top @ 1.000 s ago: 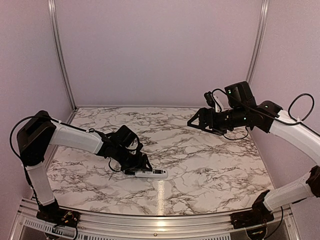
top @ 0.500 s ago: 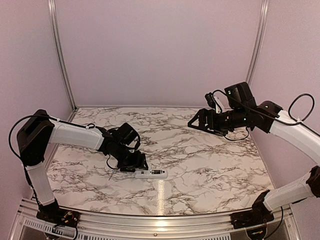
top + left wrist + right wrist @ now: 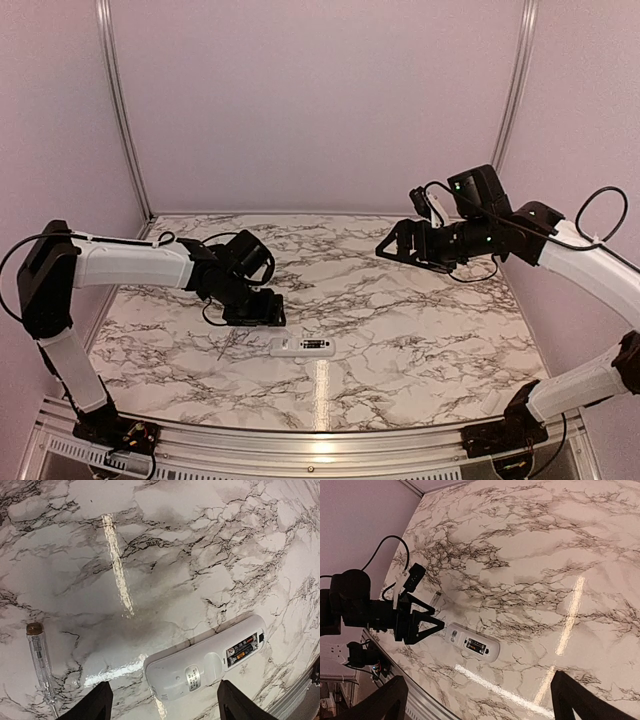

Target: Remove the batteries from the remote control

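The white remote control lies back side up on the marble table, near the front middle. Its battery compartment is uncovered and the dark batteries sit inside it; they also show in the right wrist view. My left gripper is open and empty, hovering just left of and behind the remote's rounded end, not touching it. In the left wrist view both left fingers frame the remote's rounded end. My right gripper is open and empty, raised high over the table's right rear, far from the remote.
A long thin grey stick lies on the table to the left of the remote, and shows in the top view too. The aluminium front rail and the pink walls bound the table.
My left gripper has drawn back and up from the remote's left end, toward the rear left. The remote stays in place. The right arm has not moved.
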Motion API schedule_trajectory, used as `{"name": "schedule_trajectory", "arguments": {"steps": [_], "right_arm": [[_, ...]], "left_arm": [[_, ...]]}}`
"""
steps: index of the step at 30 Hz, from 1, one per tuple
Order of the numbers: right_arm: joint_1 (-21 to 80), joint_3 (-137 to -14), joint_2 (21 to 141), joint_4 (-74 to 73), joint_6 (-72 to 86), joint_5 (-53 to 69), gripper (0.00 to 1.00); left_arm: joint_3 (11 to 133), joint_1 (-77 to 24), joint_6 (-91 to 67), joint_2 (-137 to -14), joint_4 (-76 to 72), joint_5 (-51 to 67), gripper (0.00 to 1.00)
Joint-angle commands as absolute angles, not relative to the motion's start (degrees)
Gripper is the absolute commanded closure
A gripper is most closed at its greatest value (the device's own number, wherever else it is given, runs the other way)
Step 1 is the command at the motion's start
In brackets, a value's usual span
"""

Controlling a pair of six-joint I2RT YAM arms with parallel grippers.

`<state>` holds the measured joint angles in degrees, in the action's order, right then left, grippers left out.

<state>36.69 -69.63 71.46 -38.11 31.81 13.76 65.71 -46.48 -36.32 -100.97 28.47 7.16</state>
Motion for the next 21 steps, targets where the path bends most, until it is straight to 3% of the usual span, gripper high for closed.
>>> {"name": "schedule_trajectory", "arguments": {"steps": [1,2,4,5,14,21], "right_arm": [[36.2,-72.5,72.2,-39.9,31.2,12.7,0.02],[36.2,-72.5,72.2,-39.9,31.2,12.7,0.02],[36.2,-72.4,72.1,-40.1,31.2,12.8,0.02],[36.2,-72.4,72.0,-40.1,31.1,12.7,0.01],[36.2,-71.6,71.8,-39.2,31.1,12.6,0.02],[36.2,-72.3,73.1,-38.7,30.3,13.5,0.01]], "left_arm": [[67.7,-46.5,-31.2,-95.7,34.7,-1.8,0.22],[67.4,-46.4,-30.8,-94.4,35.4,-3.2,0.2],[66.3,-46.4,-30.5,-91.5,36.4,-5.7,0.04],[65.6,-46.4,-30.5,-90.1,36.8,-7.0,0.01],[59.3,-46.4,-31.8,-82.6,41.0,-10.7,0.01],[56.1,-46.2,-32.2,-85.5,42.0,-10.5,0.09]]}}
